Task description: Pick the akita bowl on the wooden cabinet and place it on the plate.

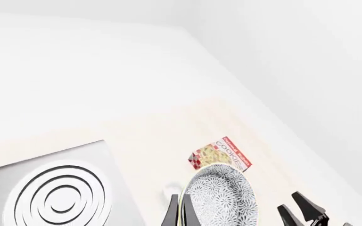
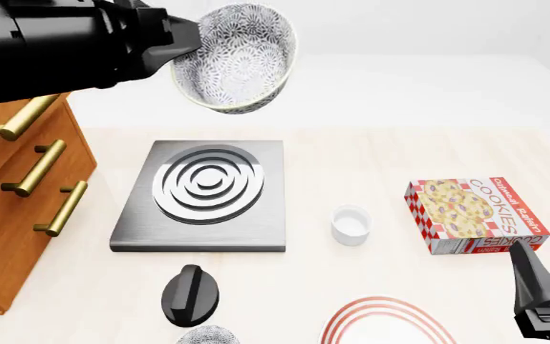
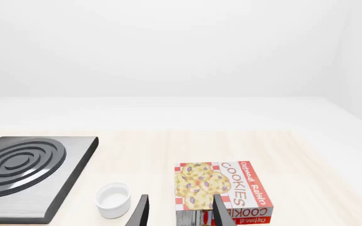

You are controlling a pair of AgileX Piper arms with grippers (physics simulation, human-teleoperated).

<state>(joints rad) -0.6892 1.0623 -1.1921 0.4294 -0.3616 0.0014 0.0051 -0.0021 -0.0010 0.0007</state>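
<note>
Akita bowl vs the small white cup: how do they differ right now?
The akita bowl carries a grey-and-white speckled floral pattern; the small white cup is plain white. In the front view the bowl looks far wider than the cup. The bowl is held up by the left pincer, tilted on its side with its opening toward the camera; the cup stands upright on the table between the stove slab and the cookie box. Both are round, open vessels.

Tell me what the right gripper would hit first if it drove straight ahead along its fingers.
Most likely the cookie box: in the right wrist view it lies directly ahead between the right gripper's open fingers. Depth is unclear.
</note>
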